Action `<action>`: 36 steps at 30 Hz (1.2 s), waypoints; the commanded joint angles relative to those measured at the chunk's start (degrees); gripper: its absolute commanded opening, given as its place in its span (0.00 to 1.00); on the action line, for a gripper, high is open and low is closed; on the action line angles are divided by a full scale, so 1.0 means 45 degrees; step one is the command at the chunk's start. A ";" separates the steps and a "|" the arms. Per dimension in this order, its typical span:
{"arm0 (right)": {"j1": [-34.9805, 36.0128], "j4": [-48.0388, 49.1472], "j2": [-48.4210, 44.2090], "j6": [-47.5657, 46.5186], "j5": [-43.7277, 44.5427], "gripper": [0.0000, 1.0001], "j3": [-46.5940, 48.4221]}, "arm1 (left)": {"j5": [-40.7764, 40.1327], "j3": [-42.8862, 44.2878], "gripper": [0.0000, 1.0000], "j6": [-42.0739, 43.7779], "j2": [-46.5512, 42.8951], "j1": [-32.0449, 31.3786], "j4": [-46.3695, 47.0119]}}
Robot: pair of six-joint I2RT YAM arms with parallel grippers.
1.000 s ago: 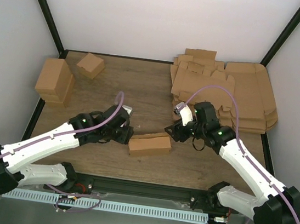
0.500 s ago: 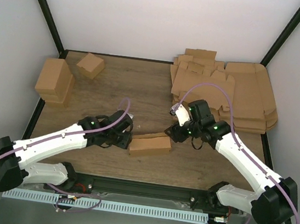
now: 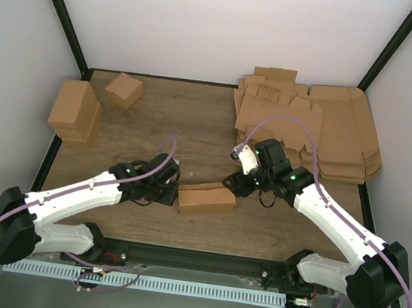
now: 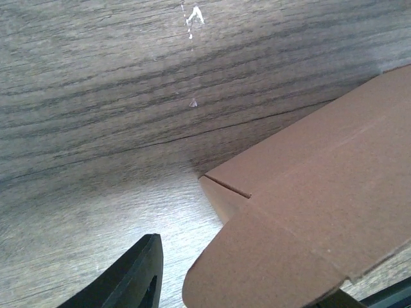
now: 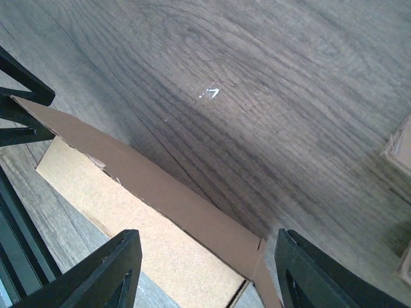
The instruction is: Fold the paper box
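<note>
**Right gripper** (image 5: 207, 256): jaws spread wide. The black fingers (image 5: 109, 273) stand at the lower left and lower right of the right wrist view. One end of the paper box (image 5: 160, 256), a long shallow tray of plain brown die-cut cardboard, lies between them. Contact with either finger cannot be determined. One long wall stands upright along the pale inner floor.

**Left gripper** (image 4: 244, 276): jaws spread. One finger (image 4: 131, 282) shows at the lower left of the left wrist view, and the other is mostly hidden at the bottom right edge. A rounded end flap of the box sits between them.

**Box position:** in the top view it lies at lower centre on the dark wood-grain table (image 3: 195, 122), with a gripper at each end.

**Surroundings:**
- Stack of flat brown cardboard sheets (image 3: 330, 132), upper right.
- Small cube-like brown box (image 3: 124, 89), upper left.
- Taller brown cardboard box (image 3: 75, 112), just below the cube-like box.
</note>
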 commanded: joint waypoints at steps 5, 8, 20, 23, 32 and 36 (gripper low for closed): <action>0.0670 0.0189 -0.0181 0.1567 0.1255 0.59 0.0083 | 0.0617 -0.0495 0.41 -0.0366 0.0085 0.0076 0.0867; 0.0671 0.0129 -0.0383 0.2371 0.1502 0.60 0.0522 | 0.0618 -0.0361 0.42 -0.0511 -0.0148 0.0076 0.0786; 0.0674 0.1546 -0.2977 0.7040 0.2334 0.78 -0.1798 | 0.1610 -0.1328 0.62 -0.2324 -0.1689 0.0115 0.2420; 0.0664 0.1790 -0.3321 0.7431 0.2118 0.79 -0.2396 | 0.1711 -0.1649 0.58 -0.2543 -0.1620 0.0101 0.2777; 0.0668 0.2083 -0.3702 0.8865 0.1821 0.74 -0.3653 | 0.1604 -0.2404 0.47 -0.2936 -0.1556 0.0192 0.3748; 0.0669 0.2754 -0.3770 0.9386 0.1537 0.70 -0.4327 | 0.1616 -0.2633 0.39 -0.3015 -0.1516 0.0337 0.3873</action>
